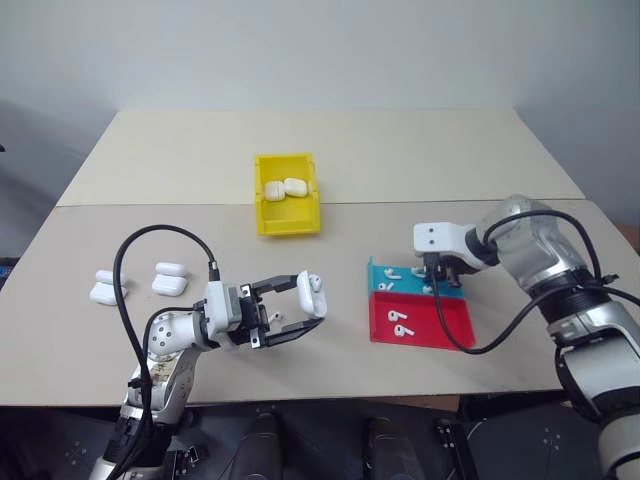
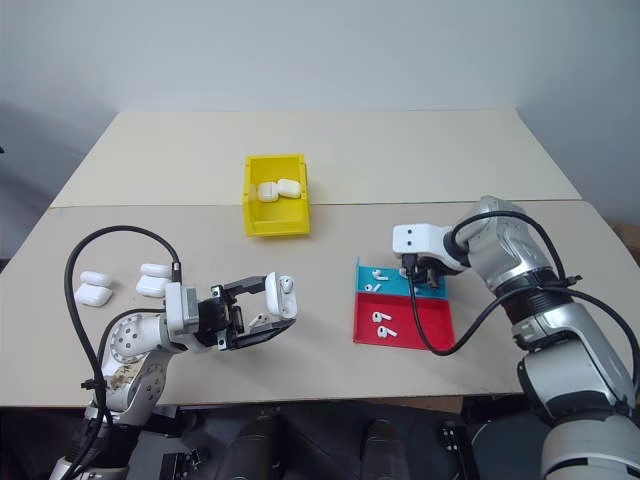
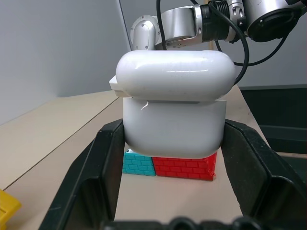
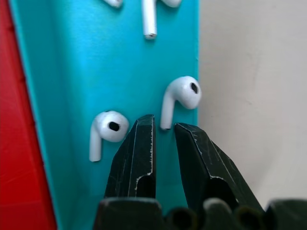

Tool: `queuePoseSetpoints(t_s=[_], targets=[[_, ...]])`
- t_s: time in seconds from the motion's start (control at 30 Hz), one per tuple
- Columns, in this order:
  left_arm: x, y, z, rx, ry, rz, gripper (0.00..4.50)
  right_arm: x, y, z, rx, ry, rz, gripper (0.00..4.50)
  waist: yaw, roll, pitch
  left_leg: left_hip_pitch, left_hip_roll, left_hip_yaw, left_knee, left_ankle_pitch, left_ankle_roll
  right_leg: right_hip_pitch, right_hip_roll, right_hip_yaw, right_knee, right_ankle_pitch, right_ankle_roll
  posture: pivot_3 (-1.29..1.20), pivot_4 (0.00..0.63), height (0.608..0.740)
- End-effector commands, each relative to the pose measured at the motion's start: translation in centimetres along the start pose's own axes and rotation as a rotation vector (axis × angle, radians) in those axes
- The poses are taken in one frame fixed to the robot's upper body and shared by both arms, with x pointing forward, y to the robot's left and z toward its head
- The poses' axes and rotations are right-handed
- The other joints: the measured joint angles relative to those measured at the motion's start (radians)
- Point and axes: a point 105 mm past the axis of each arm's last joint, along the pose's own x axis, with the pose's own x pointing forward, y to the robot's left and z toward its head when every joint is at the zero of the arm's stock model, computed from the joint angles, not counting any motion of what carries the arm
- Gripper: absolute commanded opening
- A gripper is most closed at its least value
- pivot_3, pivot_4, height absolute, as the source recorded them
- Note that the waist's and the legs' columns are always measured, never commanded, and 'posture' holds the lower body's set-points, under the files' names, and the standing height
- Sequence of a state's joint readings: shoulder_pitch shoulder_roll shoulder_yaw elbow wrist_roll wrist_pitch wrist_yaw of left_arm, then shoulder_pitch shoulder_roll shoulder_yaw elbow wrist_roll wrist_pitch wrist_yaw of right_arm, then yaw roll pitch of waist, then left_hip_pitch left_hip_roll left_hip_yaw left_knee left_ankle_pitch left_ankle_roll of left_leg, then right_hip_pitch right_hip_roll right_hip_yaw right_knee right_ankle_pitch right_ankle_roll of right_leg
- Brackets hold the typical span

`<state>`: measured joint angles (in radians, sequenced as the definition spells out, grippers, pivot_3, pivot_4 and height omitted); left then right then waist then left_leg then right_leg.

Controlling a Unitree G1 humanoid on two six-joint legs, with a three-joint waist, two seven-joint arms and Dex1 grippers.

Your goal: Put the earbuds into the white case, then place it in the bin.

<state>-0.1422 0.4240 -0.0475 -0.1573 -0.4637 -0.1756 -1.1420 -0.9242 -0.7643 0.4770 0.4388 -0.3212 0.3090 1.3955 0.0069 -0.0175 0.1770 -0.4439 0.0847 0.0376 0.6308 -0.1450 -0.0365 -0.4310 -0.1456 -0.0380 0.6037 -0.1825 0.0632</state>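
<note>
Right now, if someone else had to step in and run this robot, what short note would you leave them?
Left gripper: shut on an open white case, held above the table.
Right gripper: pointing down over the teal tray, fingers nearly closed with a narrow gap at the stem of an earbud; nothing gripped yet.
More earbuds lie in the teal tray and the red tray.
Done: two cases in the yellow bin.
Left: fill the held case, bin it; two spare cases wait by the left arm.

No writing, label, brand, number or sign can be read anywhere in these views, not on the cases, the trays, the bin or the robot's arms.
</note>
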Motion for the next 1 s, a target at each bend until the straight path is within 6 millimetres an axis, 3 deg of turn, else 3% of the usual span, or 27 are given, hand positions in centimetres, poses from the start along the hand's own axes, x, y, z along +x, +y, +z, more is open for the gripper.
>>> queuePoseSetpoints(t_s=[0.03, 0.27, 0.37, 0.8, 1.0], targets=[[0.2, 0.2, 0.8, 0.045, -0.016, -0.001, 2.74, -1.3, -0.5, 0.6, -0.025, -0.032, -0.033, 1.06, 0.000, 0.000, 0.000, 0.000, 0.000, 0.000, 0.000, 0.000, 0.000, 0.000, 0.000, 0.000, 0.000, 0.000, 0.000, 0.00, 0.150, 0.740], [0.2, 0.2, 0.9, 0.043, -0.010, 0.008, 2.74, -2.1, -1.5, 0.5, -0.099, -0.026, -0.124, 1.06, 0.001, 0.000, 0.000, 0.000, 0.000, 0.000, 0.000, 0.000, 0.000, 0.000, 0.000, 0.000, 0.000, 0.000, 0.000, 0.00, 0.150, 0.740], [0.1, 0.2, 0.9, 0.043, -0.009, 0.010, 2.74, -2.3, -1.5, 0.9, -0.088, -0.046, -0.110, 1.96, 0.002, 0.000, 0.000, 0.000, 0.000, 0.000, 0.000, 0.000, 0.000, 0.000, 0.000, 0.000, 0.000, 0.000, 0.000, 0.00, 0.150, 0.740], [0.2, 0.3, 0.9, 0.046, -0.009, 0.013, 2.74, -1.6, -2.3, 2.5, -0.005, -0.080, -0.091, 1.96, 0.000, 0.000, 0.000, 0.000, 0.000, 0.000, 0.000, 0.000, 0.000, -0.001, 0.000, 0.000, 0.001, 0.000, 0.000, 0.00, 0.150, 0.740], [0.2, 0.3, 0.9, 0.049, -0.008, 0.015, 2.74, -0.9, -2.7, 2.2, 0.013, -0.060, -0.086, 1.96, 0.002, 0.000, 0.000, 0.000, 0.000, 0.000, 0.000, 0.000, 0.000, -0.002, 0.000, 0.000, 0.004, -0.002, -0.002, 0.00, 0.150, 0.740]])
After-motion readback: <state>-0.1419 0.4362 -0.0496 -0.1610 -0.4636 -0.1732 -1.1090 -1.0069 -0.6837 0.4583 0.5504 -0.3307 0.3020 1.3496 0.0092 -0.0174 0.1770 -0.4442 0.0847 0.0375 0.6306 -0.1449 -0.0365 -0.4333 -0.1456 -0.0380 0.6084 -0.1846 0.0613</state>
